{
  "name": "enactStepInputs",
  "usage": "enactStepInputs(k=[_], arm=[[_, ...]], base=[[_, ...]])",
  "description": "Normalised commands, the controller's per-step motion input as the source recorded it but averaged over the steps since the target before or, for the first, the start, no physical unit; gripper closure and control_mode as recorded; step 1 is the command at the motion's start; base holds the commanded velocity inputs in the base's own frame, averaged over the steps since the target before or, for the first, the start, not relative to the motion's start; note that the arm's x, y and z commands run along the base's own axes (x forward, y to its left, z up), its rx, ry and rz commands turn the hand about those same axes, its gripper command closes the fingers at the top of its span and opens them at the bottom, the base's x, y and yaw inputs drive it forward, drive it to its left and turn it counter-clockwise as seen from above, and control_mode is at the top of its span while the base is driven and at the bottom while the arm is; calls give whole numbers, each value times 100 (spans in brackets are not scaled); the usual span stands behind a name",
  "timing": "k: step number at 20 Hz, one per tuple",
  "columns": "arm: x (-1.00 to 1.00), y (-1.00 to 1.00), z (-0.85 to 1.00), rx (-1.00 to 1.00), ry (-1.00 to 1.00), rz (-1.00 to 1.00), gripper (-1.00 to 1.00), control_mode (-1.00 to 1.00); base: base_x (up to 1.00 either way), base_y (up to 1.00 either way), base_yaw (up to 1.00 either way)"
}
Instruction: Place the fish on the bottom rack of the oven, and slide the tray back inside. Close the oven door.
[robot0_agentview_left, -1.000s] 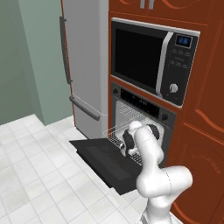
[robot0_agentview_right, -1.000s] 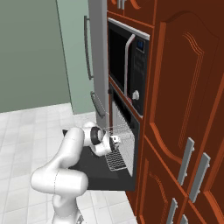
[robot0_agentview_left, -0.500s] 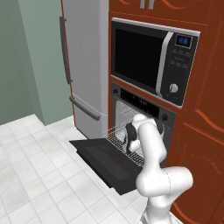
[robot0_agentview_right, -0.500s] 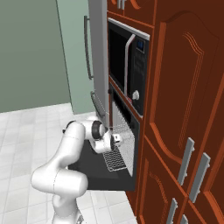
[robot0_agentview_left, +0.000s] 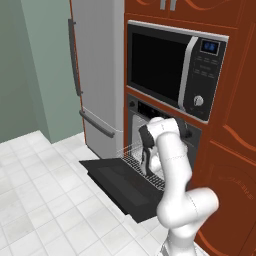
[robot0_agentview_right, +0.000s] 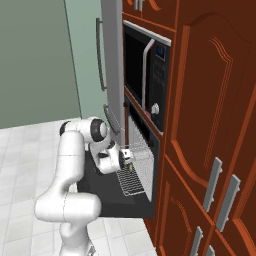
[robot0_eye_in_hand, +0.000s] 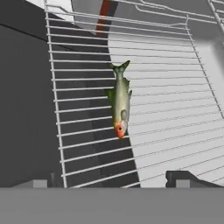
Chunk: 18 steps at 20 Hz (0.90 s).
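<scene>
Greenish-grey fish (robot0_eye_in_hand: 120, 103) lying free on pulled-out bottom rack (robot0_eye_in_hand: 175, 131), hand (robot0_eye_in_hand: 111, 179) spread open above it; placing judged done, next move: push rack inward.

From the left base view the arm's white forearm covers much of the pulled-out bottom rack (robot0_agentview_left: 131, 156) and the oven (robot0_agentview_left: 150, 112) mouth behind it, and the fish cannot be picked out there. In the right base view the fish (robot0_agentview_right: 131, 168) is only a tiny speck on the wires — too small to tell which way it points. The hand view cuts the rack off at its right and lower edges, and the fingers (robot0_eye_in_hand: 181, 178) show just their dark tips.
</scene>
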Motion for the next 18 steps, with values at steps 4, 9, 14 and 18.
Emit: enactStepInputs(k=[4,9,14,18], arm=[[-40,86,96,-2,-16,6,-100,-100],[-15,91,40,-4,-3,29,-100,-100],[0,70,0,-6,1,46,-100,-100],[0,48,0,-13,6,33,-100,-100]], base=[[0,0,0],[0,0,0],[0,0,0],[0,0,0]])
